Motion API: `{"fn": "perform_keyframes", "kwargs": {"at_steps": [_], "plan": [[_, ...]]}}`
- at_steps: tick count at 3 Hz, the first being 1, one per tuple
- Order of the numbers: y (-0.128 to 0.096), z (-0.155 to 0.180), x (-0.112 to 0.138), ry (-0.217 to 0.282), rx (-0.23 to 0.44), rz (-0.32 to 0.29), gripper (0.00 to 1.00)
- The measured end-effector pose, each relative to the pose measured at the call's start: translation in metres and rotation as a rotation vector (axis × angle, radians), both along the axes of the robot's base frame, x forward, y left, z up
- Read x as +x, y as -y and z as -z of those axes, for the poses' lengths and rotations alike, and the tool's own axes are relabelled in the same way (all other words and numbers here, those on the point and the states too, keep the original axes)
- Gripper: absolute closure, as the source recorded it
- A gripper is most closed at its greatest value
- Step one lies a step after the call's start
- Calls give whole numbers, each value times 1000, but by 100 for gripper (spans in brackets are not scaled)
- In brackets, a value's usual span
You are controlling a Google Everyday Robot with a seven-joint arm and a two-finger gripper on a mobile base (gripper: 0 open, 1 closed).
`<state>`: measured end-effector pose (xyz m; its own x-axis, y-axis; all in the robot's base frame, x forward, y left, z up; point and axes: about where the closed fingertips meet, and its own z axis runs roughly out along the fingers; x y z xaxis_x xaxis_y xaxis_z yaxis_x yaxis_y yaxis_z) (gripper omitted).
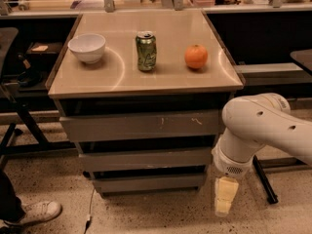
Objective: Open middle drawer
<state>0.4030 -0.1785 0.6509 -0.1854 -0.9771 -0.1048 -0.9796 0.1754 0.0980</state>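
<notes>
The middle drawer (145,159) is the plain grey front between the taller scratched front (141,126) above and the short front (148,182) below. It sits closed, in line with the other two. My gripper (225,197) hangs pale yellow below the white arm (258,130), low at the cabinet's right front corner. It is level with the lowest front and just right of it, touching nothing.
On the cabinet top (165,77) stand a white bowl (87,47), a green can (146,50) and an orange (196,56). A person's shoe (34,213) rests on the floor at the left, beside a chair base (19,126). A dark stand leg (263,179) lies at the right.
</notes>
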Motion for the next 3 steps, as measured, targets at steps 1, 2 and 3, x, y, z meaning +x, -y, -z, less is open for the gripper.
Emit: {"fn": "perform_keyframes", "kwargs": {"at_steps": [1, 2, 3], "plan": [[-16, 21, 10, 22, 27, 13, 0], [-38, 54, 32, 52, 63, 2, 0], [-63, 117, 75, 66, 110, -20, 0]]}}
